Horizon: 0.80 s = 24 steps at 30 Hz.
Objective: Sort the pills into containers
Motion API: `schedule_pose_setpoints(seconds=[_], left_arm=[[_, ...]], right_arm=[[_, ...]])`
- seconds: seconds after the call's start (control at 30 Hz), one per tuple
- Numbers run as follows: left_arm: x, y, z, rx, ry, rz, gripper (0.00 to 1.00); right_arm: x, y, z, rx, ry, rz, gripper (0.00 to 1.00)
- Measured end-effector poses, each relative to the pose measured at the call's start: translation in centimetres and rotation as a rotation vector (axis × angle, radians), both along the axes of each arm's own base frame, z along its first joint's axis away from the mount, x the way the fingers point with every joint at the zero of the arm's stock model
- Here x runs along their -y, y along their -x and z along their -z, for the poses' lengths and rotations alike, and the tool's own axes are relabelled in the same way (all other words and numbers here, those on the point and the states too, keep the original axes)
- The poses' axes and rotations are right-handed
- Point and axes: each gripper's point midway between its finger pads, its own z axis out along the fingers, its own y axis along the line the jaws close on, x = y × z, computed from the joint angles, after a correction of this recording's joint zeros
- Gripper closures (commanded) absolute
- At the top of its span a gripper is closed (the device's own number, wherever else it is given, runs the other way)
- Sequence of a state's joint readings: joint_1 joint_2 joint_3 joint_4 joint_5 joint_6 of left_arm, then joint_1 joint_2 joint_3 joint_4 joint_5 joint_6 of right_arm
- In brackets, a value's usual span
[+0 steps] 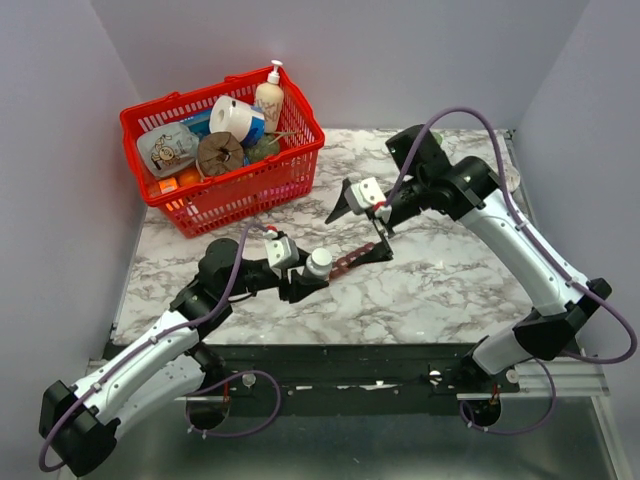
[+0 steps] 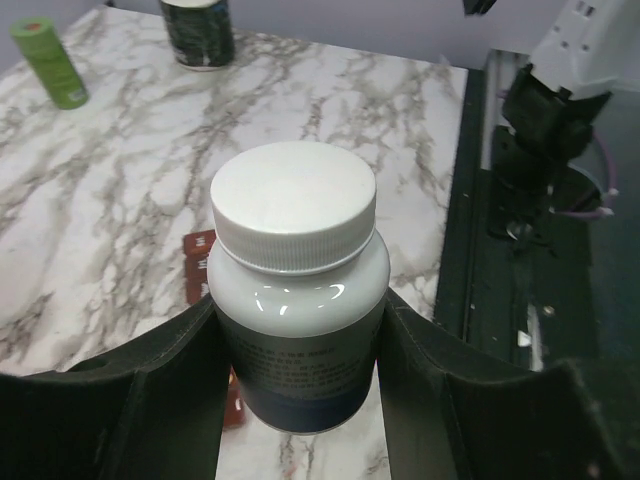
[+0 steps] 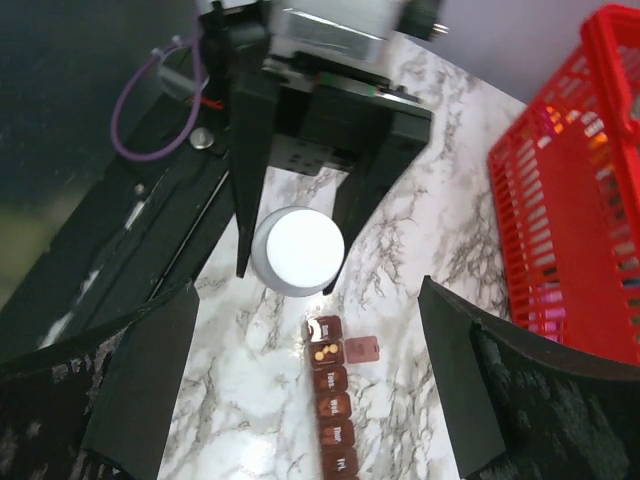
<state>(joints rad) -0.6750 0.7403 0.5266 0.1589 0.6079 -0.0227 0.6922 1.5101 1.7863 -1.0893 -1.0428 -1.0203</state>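
A white-capped pill bottle (image 1: pixel 318 263) is held upright above the marble, and my left gripper (image 1: pixel 303 277) is shut on its body (image 2: pixel 295 300). Just past the bottle lies the dark red-brown strip of containers (image 1: pixel 356 258), running away to the right. In the right wrist view the strip (image 3: pixel 332 405) has its second compartment open, lid flipped aside, with a few yellow pills (image 3: pixel 323 352) inside. My right gripper (image 1: pixel 360 225) hovers above the strip's far end, open wide, with nothing between its fingers (image 3: pixel 150 370).
A red mesh basket (image 1: pixel 225 190) full of household items stands at the back left. A slim green bottle (image 2: pixel 50 62) and a dark jar (image 2: pixel 198 30) stand farther out on the table. The table's black front rail (image 2: pixel 520 250) runs close beside the bottle.
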Motion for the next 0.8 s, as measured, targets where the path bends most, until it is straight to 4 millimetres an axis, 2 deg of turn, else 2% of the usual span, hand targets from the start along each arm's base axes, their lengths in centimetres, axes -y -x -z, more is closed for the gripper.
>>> schedule_pose_setpoints(seconds=[0.2,0.33,0.5,0.67,0.73,0.8], left_arm=[[1.2,1.8,0.5,-0.067,-0.029,0.16,1.0],[1.7,2.3,0.7,-0.094,-0.036,0.214,1.0],[1.9,2.5,0.8,-0.106,-0.04,0.24,1.0],[2.0,2.7,1.0,-0.115,-0.043,0.252,1.0],[2.0,2.7,1.0,-0.115,-0.043,0.254,1.0],[1.9,2.7,1.1,-0.118,-0.044,0.252,1.0]], right_arm=[[-0.9,2.8,3.9,0.028,0.072,-0.183,0.04],[-0.8,4.2,5.2,-0.001,0.113,-0.218,0.16],[-0.8,4.2,5.5,-0.007,0.124,-0.216,0.3],[-1.1,3.6,6.0,-0.022,0.146,-0.19,0.51],[-1.2,3.3,6.2,-0.024,0.151,-0.173,0.63],[-1.4,3.1,6.3,-0.038,0.158,-0.154,0.65]])
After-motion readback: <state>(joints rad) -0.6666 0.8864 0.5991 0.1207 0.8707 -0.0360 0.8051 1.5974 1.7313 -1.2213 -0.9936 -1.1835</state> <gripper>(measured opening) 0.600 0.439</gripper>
